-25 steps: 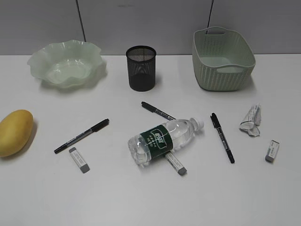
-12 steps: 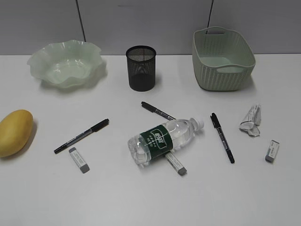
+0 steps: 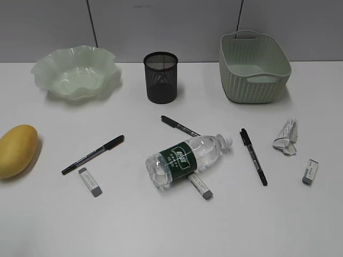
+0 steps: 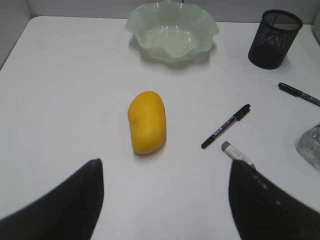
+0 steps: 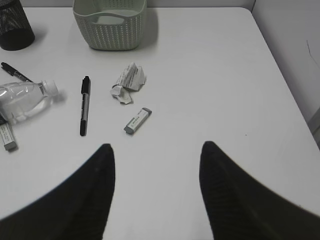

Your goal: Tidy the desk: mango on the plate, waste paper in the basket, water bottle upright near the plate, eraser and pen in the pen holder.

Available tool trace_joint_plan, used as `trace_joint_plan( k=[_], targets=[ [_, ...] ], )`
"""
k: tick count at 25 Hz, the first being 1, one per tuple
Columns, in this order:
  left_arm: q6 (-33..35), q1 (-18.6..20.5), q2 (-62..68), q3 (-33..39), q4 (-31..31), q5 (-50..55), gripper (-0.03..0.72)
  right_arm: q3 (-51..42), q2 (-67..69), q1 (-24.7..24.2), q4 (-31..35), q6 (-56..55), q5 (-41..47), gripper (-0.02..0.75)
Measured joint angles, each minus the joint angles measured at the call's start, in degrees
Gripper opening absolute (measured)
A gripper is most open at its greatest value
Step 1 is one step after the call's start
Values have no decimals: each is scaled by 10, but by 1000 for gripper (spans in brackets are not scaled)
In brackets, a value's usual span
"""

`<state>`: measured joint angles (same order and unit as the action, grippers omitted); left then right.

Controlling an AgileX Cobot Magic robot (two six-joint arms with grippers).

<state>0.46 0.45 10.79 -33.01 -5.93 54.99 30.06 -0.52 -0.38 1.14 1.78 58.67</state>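
The mango (image 3: 17,150) lies on the desk's left side, also in the left wrist view (image 4: 146,121). The plate (image 3: 75,72) stands back left, the pen holder (image 3: 161,77) back centre, the basket (image 3: 254,66) back right. The water bottle (image 3: 185,159) lies on its side over one eraser (image 3: 200,187). Three pens (image 3: 92,155) (image 3: 179,126) (image 3: 253,156) lie about. Two more erasers (image 3: 90,181) (image 3: 310,171) and the waste paper (image 3: 285,137) lie on the desk (image 3: 161,225). My left gripper (image 4: 165,172) is open and empty, short of the mango. My right gripper (image 5: 156,152) is open and empty, short of the right eraser (image 5: 137,121).
A grey wall runs behind the desk, with two dark cables hanging down it. The desk's right edge shows in the right wrist view, its left edge in the left wrist view. Neither arm shows in the exterior view.
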Motion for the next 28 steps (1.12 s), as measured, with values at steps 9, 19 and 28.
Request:
trace_joint_plan(
  k=[9, 19, 28],
  targets=[
    [-5, -3, 295, -20, -12, -69, 605, 0, 0, 0, 0, 0, 0, 438],
    [3, -3, 605, -24, -6, -203, 646, 0, 0, 0, 0, 0, 0, 438],
    [19, -5, 783, -92, -5, -277, 664, 0, 0, 0, 0, 0, 0, 438]
  ],
)
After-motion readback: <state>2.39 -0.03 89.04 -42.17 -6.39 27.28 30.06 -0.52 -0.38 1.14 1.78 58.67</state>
